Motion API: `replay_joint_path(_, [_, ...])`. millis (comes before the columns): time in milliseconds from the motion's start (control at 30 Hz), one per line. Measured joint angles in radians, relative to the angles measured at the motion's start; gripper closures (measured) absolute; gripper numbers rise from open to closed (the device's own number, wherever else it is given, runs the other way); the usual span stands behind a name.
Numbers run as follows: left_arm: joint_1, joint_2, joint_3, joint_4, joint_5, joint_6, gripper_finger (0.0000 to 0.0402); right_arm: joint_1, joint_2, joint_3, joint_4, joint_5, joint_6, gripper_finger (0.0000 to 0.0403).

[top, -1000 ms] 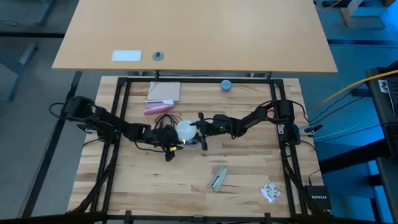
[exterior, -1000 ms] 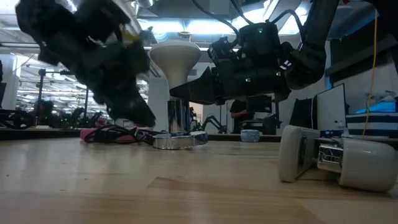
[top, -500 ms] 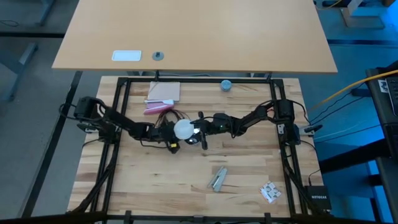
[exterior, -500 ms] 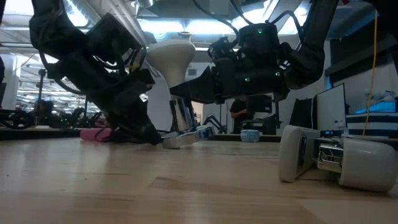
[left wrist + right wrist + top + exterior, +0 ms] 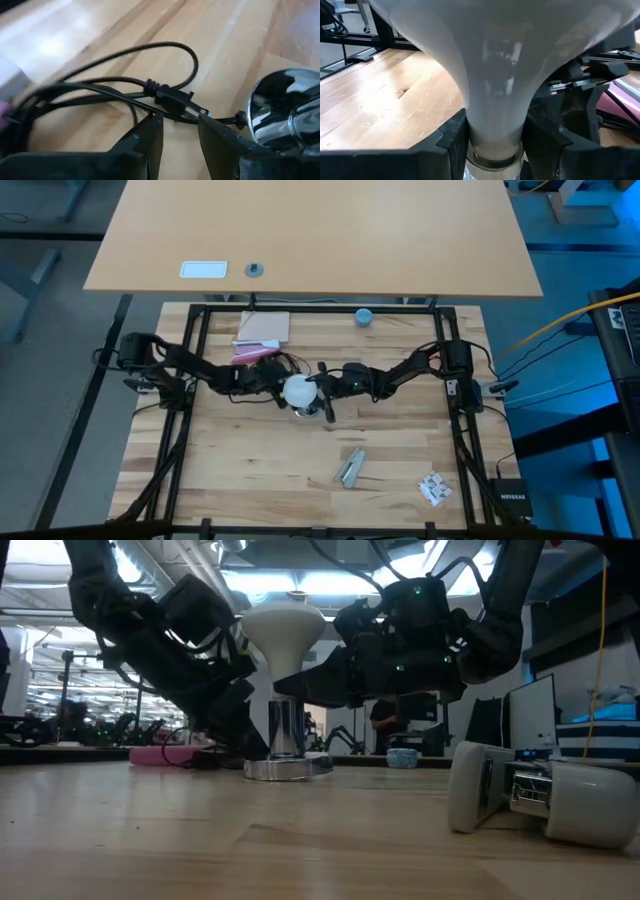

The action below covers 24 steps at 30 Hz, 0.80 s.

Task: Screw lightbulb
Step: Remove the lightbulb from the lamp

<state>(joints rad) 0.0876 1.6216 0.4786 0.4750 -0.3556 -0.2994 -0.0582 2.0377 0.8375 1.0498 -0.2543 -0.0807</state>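
Okay, right gripper (image 5: 492, 145) has the lightbulb (image 5: 283, 632) pinched at its narrow neck, bulb upright in the socket (image 5: 285, 745).

I see the right fingers (image 5: 452, 137) touching both sides of the neck just above the threads, globe overhead and spreading past the jaws. Left gripper (image 5: 180, 132) sits low on the far side of the bulb from the right one, its jaws part open and straddling the black cord (image 5: 125, 85) near the inline plug; I can't tell whether they touch it. The chrome socket base is just beside the left gripper's fingertip. Both arms meet mid-table (image 5: 250, 480), with the bulb between them.
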Motion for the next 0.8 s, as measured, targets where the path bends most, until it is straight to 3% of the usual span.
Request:
replay_joint_path(267, [0.013,-0.212,0.000,-0.219,0.024,0.042,0.0286,0.000,0.000,0.000,0.001,0.002,-0.002,0.0240])
replay_joint_path(500, [-0.036,-0.417,0.000,-0.348,0.245,-0.042,0.0286,0.000,0.000,0.000,0.005,0.045,-0.002,0.0240])
replay_joint_path(633, [-0.100,-0.433,0.000,-0.327,0.287,-0.100,0.0286,0.000,0.000,0.000,0.010,0.073,-0.002,0.0240])
replay_joint_path(800, [-0.169,-0.372,0.000,-0.244,0.243,-0.141,0.0286,0.000,0.000,0.000,0.035,0.079,-0.002,0.0240])
